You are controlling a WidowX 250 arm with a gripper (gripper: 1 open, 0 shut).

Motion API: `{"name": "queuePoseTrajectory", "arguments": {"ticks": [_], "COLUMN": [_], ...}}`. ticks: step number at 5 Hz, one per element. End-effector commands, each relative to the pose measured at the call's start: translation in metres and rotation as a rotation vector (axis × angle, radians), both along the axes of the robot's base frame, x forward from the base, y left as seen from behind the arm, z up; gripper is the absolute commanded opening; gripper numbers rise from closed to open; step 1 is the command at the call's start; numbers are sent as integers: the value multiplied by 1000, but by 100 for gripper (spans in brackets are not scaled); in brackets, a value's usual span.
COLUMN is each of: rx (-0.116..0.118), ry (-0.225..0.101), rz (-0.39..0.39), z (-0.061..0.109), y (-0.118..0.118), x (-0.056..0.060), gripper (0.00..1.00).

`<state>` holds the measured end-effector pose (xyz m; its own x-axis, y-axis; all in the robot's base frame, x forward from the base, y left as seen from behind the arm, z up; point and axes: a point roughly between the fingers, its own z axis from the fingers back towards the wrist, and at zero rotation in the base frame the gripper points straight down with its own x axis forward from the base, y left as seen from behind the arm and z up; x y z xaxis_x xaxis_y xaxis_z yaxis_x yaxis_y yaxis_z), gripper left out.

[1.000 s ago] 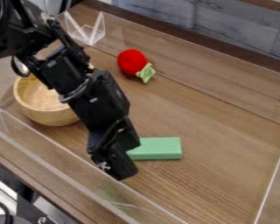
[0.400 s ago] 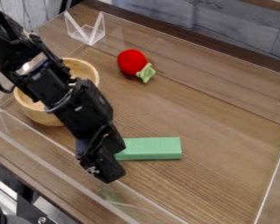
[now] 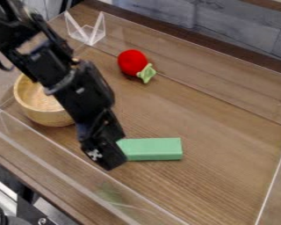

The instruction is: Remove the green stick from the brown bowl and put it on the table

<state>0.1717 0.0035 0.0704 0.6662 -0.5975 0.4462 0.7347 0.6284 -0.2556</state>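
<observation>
The green stick point(image 3: 151, 149) lay flat on the wooden tabletop point(image 3: 213, 123), well clear of the brown bowl point(image 3: 38, 101). The tool point(image 3: 104, 156) hung just beside the stick's left end, jaws spread, holding nothing.

A brown wood-grain table top point(image 3: 213, 114) with long plank seams fills most of the view and stretches away on every side of the fingers. A low clear plastic wall point(image 3: 276, 180) rings it, its near edge running just below the fingers and its right side standing well apart from them. A grey-blue tiled or panelled backdrop point(image 3: 242, 22) lies far above and to the right of the fingers, beyond the table's back edge. Lighting is soft and even, with faint glare on the clear wall. A dark floor strip point(image 3: 4, 206) shows at the bottom left corner.
</observation>
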Motion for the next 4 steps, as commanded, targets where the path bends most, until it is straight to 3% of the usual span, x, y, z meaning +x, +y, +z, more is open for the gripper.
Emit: {"name": "queuePoseTrajectory", "arguments": {"ticks": [1, 3, 4], "rx": [32, 30, 33], "ry": [-4, 30, 34], "rz": [-18, -42, -59], "z": [16, 13, 12], "y": [14, 4, -4], "x": [5, 14, 12], "gripper": [100, 100, 0]}}
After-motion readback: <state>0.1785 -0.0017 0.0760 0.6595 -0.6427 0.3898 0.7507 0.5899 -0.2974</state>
